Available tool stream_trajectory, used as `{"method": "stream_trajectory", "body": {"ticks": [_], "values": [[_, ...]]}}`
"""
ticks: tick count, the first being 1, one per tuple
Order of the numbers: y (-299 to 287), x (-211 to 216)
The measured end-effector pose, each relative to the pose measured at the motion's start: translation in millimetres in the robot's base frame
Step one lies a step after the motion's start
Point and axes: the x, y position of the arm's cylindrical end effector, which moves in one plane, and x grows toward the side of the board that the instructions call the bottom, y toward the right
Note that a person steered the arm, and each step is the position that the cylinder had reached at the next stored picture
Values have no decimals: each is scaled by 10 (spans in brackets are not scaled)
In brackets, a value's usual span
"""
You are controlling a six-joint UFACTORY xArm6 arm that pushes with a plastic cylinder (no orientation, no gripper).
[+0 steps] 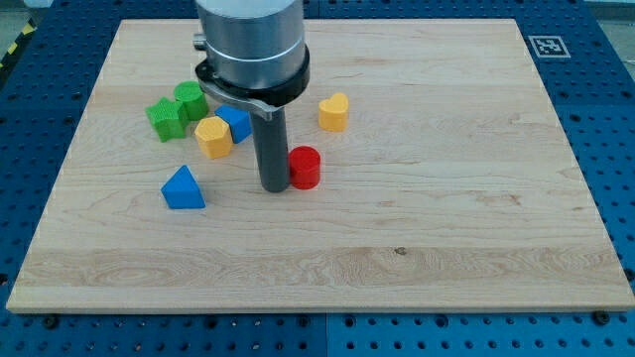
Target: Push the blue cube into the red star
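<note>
The blue cube (237,123) sits left of centre on the board, touching a yellow hexagon block (212,137) on its left. My tip (273,186) rests on the board below and to the right of the blue cube, apart from it. A red block (305,167), round like a cylinder, stands just right of my tip, touching or nearly touching the rod. No red star shows; the arm's body hides part of the board's top middle.
A green star (166,119) and another green block (190,99) sit left of the yellow hexagon. A blue triangle (183,187) lies at lower left. A yellow heart (334,112) sits right of the arm. The wooden board (446,228) lies on a blue perforated table.
</note>
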Motion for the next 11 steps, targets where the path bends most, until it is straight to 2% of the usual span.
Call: {"method": "stream_trajectory", "body": {"ticks": [1, 2, 4, 5, 8, 11], "values": [[156, 7], [76, 14], [-756, -43], [-794, -52], [-714, -366], [-258, -967]]}}
